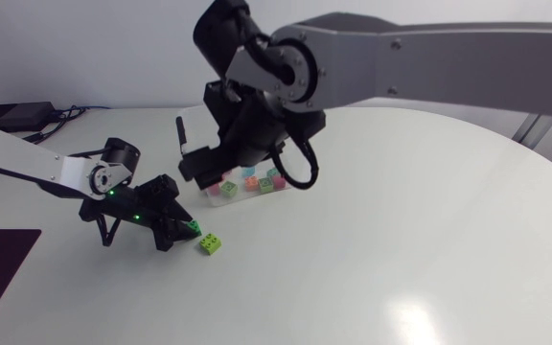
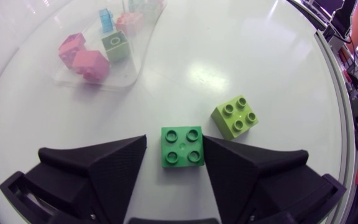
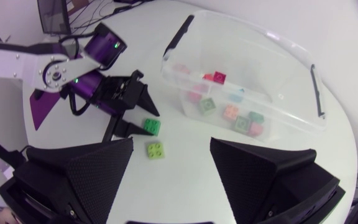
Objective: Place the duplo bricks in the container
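One green brick point(image 2: 183, 147) within left gripper point(image 2: 175, 143)

A dark green two-by-two duplo brick point(image 2: 183, 147) lies flat, studs up, between the spread fingers of my left gripper point(image 2: 175, 142), with a lime green brick point(image 2: 235, 116) just beside it, while the clear plastic container point(image 3: 174, 78) nearby holds pink, green, blue, orange and red bricks point(image 3: 230, 112).

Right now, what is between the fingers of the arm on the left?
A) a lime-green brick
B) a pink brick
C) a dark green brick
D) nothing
C: the left wrist view shows the dark green duplo brick between the fingers of the left gripper, with the lime-green duplo brick lying outside them.
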Tool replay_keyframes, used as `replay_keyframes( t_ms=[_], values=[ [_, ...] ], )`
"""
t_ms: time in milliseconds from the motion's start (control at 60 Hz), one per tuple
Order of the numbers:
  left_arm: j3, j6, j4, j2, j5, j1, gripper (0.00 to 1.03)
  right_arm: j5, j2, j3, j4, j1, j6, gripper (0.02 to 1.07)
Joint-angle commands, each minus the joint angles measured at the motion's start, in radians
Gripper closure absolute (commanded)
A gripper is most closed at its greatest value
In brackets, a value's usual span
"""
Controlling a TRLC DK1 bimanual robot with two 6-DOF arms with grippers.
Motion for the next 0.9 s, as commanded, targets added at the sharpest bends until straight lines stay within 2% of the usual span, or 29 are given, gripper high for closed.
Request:
replay_keyframes(
  t_ms=[0,250,367,533,783,883],
  values=[
    [0.023,-0.015,-0.011,0.018,-0.002,-0.003,0.78,-0.019,0.031,-0.066,0.024,0.037,-0.037,0.17],
    [0.037,-0.016,-0.100,-0.144,0.011,0.083,0.78,-0.044,0.142,-0.091,0.044,0.098,-0.102,0.17],
    [0.103,-0.028,-0.196,-0.259,0.071,0.135,0.78,-0.044,0.203,-0.079,0.044,0.101,-0.117,0.17],
    [0.214,-0.096,-0.259,-0.347,0.143,0.168,0.78,-0.044,0.269,-0.022,0.002,0.104,-0.134,0.17],
    [0.297,-0.183,-0.245,-0.348,0.196,0.151,0.78,-0.038,0.358,0.084,-0.067,0.109,-0.139,0.17],
    [0.310,-0.271,-0.159,-0.332,0.207,0.140,0.78,-0.038,0.399,0.132,-0.097,0.106,-0.145,0.17]
  ],
)
